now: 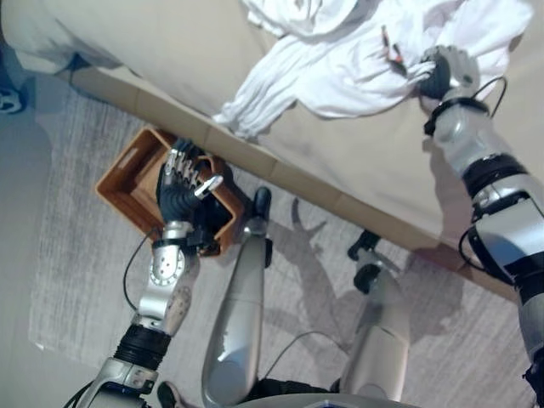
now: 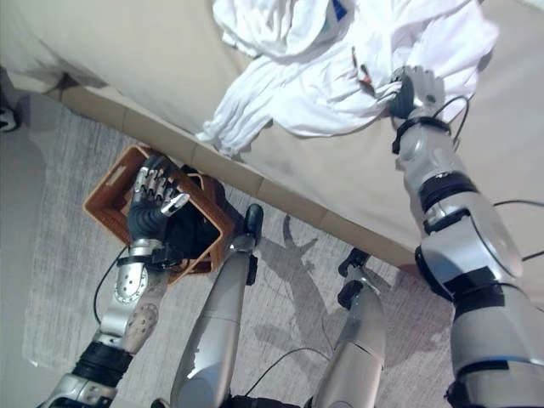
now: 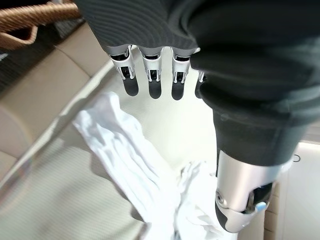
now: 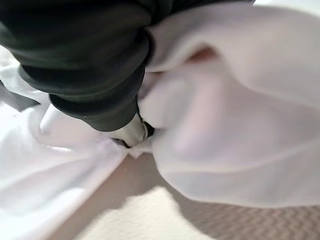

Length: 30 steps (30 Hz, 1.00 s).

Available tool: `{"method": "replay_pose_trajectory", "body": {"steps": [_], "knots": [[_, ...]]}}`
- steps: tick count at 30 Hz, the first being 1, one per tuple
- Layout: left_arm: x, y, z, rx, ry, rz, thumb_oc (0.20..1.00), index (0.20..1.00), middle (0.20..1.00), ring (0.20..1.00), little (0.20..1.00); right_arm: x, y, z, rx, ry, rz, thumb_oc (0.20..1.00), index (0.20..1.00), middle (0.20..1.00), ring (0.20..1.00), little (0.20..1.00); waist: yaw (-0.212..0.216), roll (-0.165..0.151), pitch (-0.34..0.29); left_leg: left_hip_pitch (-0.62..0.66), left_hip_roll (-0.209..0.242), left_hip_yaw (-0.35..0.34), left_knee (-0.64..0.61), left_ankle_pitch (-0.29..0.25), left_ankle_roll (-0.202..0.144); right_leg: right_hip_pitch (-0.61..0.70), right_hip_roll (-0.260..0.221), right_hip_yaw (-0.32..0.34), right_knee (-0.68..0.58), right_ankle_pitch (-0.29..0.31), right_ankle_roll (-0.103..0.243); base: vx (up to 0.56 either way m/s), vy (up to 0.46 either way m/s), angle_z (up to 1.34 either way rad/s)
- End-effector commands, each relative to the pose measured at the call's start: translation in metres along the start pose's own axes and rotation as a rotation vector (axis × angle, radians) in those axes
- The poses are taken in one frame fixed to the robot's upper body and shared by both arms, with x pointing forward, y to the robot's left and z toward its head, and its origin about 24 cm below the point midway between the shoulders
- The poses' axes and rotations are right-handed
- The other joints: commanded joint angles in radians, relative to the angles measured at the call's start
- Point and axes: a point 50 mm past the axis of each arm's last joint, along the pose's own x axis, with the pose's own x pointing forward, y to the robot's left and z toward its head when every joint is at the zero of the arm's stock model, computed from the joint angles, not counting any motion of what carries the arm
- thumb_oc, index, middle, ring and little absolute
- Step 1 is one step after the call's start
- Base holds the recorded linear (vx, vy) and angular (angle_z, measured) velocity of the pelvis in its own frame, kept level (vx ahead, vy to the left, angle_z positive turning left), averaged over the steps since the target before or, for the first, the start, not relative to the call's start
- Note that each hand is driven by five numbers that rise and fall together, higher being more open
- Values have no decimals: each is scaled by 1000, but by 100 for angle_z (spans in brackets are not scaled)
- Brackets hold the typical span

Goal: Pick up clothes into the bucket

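A crumpled white garment (image 1: 331,68) lies on the beige bed (image 1: 161,51), with one pleated end trailing toward the bed's edge. My right hand (image 1: 444,70) rests on the garment's right side, its fingers curled into the bunched cloth (image 4: 240,125). One fingertip (image 4: 132,133) shows pinched in the folds. A brown woven basket (image 1: 119,183) stands on the floor below the bed's edge. My left hand (image 1: 183,189) hovers over the basket, open with straight fingers (image 3: 150,75) and nothing in it. The garment (image 3: 130,160) shows beyond them.
The bed's padded base (image 1: 255,157) runs diagonally between basket and garment. A grey rug (image 1: 76,280) covers the floor under the basket. More white cloth (image 2: 272,25) is heaped just beyond the garment on the bed.
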Motion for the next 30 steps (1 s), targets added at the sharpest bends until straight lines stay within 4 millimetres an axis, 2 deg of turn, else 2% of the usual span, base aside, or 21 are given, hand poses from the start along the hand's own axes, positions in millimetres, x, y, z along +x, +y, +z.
{"method": "replay_pose_trajectory", "body": {"steps": [1, 4, 5, 6, 7, 9, 12, 14, 16, 19, 23, 26, 28, 29, 30], "knots": [[1, -8, 12, -29, -89, -18, 1000, 1000, 1000, 1000, 1000, -1, -4, 8, 55, -67, -5, 200, 200, 200, 200, 200, -18, 30, -7, 6, 12, 13, -78, 57, 3, 99, 4, 19, 22, -14, 64, -69, -6, -9], [2, -5, 8, -13, -74, -11, 1000, 1000, 1000, 1000, 1000, -14, 16, 11, 104, -110, 45, 200, 200, 200, 200, 200, -36, 10, -7, 93, 22, 21, -117, 60, 0, 197, 10, 7, -39, 8, 70, -14, -18, -12], [2, -5, 8, -13, -74, -11, 1000, 1000, 1000, 1000, 1000, -14, 16, 11, 104, -110, 45, 200, 200, 200, 200, 200, -36, 10, -7, 93, 22, 21, -117, 60, 0, 198, 10, 7, -40, 8, 70, 37, -35, -14], [2, 0, 4, -7, -55, 13, 1000, 1000, 1000, 1000, 1000, -29, 30, 15, 175, -159, 81, 200, 200, 200, 200, 200, -58, -12, -7, 174, 32, 31, -139, 58, -3, 285, 12, 7, -90, 24, 73, 32, -26, -11], [2, 0, 4, -6, -54, 13, 1000, 1000, 1000, 1000, 1000, -29, 31, 15, 175, -157, 82, 200, 200, 200, 200, 200, -58, -12, -7, 176, 32, 30, -141, 58, -3, 289, 13, 6, -93, 25, 73, 49, -24, -6], [3, 4, 0, -2, -39, 34, 1000, 1000, 1000, 1000, 1000, -43, 38, 14, 259, -186, 104, 200, 200, 200, 200, 200, -77, -26, -12, 241, 42, 38, -165, 57, -7, 357, 18, 4, -133, 38, 77, 50, -9, -10], [-1, 10, -7, 10, -6, 47, 1000, 1000, 1000, 1000, 1000, -68, 53, 5, 404, -182, 156, 200, 200, 200, 200, 200, -101, -43, -44, 313, 50, 45, -199, 60, -9, 440, 28, -8, -193, 56, 84, 91, -27, -9], [-7, 19, -21, 28, 61, 67, 1000, 1000, 1000, 1000, 1000, -91, 61, 1, 545, -200, 208, 200, 200, 200, 200, 200, -125, -60, -86, 386, 62, 54, -241, 66, -12, 514, 40, -11, -256, 82, 93, 109, -32, -13], [-8, 22, -26, 45, 87, 70, 1000, 1000, 1000, 1000, 1000, -98, 63, 2, 577, -213, 233, 200, 200, 200, 200, 200, -133, -65, -103, 415, 67, 57, -266, 75, -12, 537, 45, -13, -284, 92, 96, 82, -14, -19], [-15, 38, -41, 157, 172, 85, 1000, 1000, 1000, 1000, 1000, -115, 58, -4, 697, -244, 268, 200, 200, 200, 200, 200, -155, -85, -170, 513, 83, 82, -337, 86, -22, 614, 63, -20, -358, 113, 107, 122, -31, -21], [-14, 44, -48, 265, 208, 87, 1000, 1000, 1000, 1000, 1000, -118, 45, 1, 816, -286, 243, 200, 200, 200, 200, 200, -173, -91, -223, 572, 89, 102, -383, 97, -30, 653, 73, -23, -409, 139, 115, 82, -15, -19], [-13, 42, -45, 368, 203, 34, 1000, 1000, 1000, 1000, 1000, -120, 25, 20, 976, -398, 233, 200, 200, 200, 200, 200, -187, -94, -284, 634, 100, 128, -392, 80, -31, 689, 96, 0, -447, 142, 115, 98, -16, -12], [-12, 40, -43, 397, 197, 9, 1000, 1000, 1000, 1000, 1000, -121, 21, 24, 1009, -426, 239, 200, 200, 200, 200, 200, -186, -93, -296, 654, 101, 136, -399, 77, -31, 701, 101, 5, -454, 142, 114, 92, -15, -31], [-8, 34, -39, 466, 174, -57, 1000, 1000, 1000, 1000, 1000, -121, 10, 36, 1062, -501, 245, 200, 200, 200, 200, 200, -189, -89, -324, 686, 104, 145, -409, 72, -32, 723, 108, 14, -463, 138, 114, 80, -8, -28], [-8, 34, -39, 466, 175, -57, 1000, 1000, 1000, 1000, 1000, -121, 10, 36, 1063, -500, 245, 200, 200, 200, 200, 200, -189, -89, -324, 687, 104, 146, -411, 72, -32, 724, 108, 15, -464, 138, 114, 106, -11, -29]]}}
